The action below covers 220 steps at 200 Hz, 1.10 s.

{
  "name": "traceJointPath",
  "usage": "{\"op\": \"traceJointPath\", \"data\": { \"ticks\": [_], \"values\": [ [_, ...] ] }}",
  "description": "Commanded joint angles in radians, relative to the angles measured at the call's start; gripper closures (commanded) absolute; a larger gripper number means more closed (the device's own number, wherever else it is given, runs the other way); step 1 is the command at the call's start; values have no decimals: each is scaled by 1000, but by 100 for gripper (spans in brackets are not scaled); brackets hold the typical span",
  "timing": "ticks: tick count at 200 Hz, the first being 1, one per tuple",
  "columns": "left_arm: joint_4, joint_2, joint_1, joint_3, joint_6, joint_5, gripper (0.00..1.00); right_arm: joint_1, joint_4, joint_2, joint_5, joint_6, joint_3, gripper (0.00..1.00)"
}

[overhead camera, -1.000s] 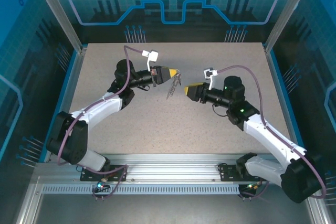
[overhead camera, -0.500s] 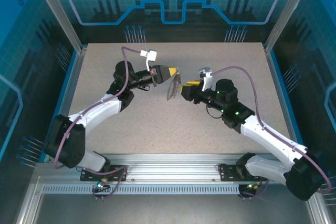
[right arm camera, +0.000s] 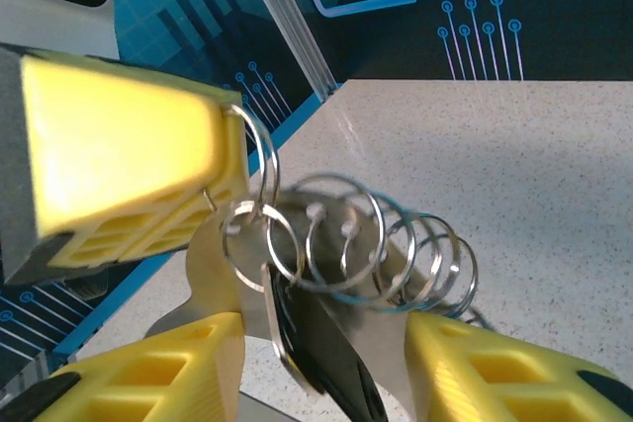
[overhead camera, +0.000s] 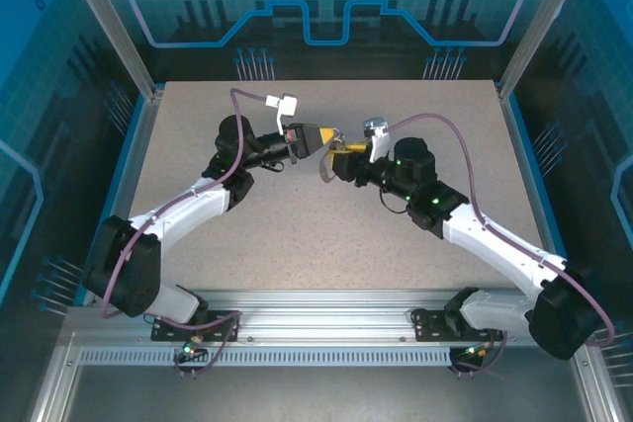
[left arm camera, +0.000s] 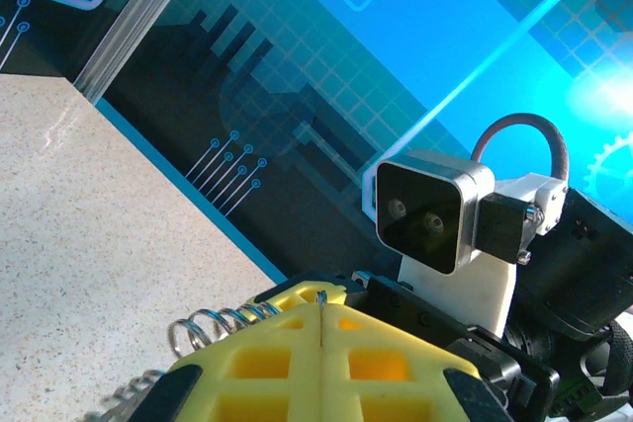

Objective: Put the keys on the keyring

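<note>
One keyring (overhead camera: 324, 167) hangs above the middle of the table (overhead camera: 297, 244), clear of its speckled top, dangling from my left claw (overhead camera: 333, 134). Seen from my right wrist, its upper end is a thin wire ring (right arm camera: 259, 160) that comes out from between the left claw's yellow fingers (right arm camera: 129, 165). From that ring a row of silvery rings (right arm camera: 346, 244) fans out to the right, overlapping one another like a loose coil. Below them a dark flat piece (right arm camera: 316, 358) with a bright edge hangs from one of the rings, and a dull grey sheet of metal (right arm camera: 206, 279) lies behind it. Which part of the bunch each belongs to I cannot tell, since both are blurred and cut off by the bottom edge.

My left claw is pressed together, only a hairline seam between its pads in my left wrist view, pinching the keyring by that top wire ring. The coil of rings peeps out just to the left of the fingertips there. My right claw (right arm camera: 321, 328) is spread, one yellow finger to each side of the hanging pieces, which sit in the gap between them. Whether either pad touches the metal I cannot tell. From above, the two claws point at each other, tips just beside one another
</note>
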Motion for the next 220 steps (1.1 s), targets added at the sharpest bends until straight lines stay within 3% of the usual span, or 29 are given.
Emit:
{"op": "traceJointPath", "data": {
  "ticks": [1,62,220],
  "values": [
    [24,-38,-7,-5,-17,-10,100,16,5,17,1,-22,44,58],
    [24,-42,-7,-6,-14,-14,100,22,-17,9,-35,-39,40,100],
    [60,-68,-10,-39,-35,-44,100,52,1,44,-56,-32,48,100]
  ]
}}
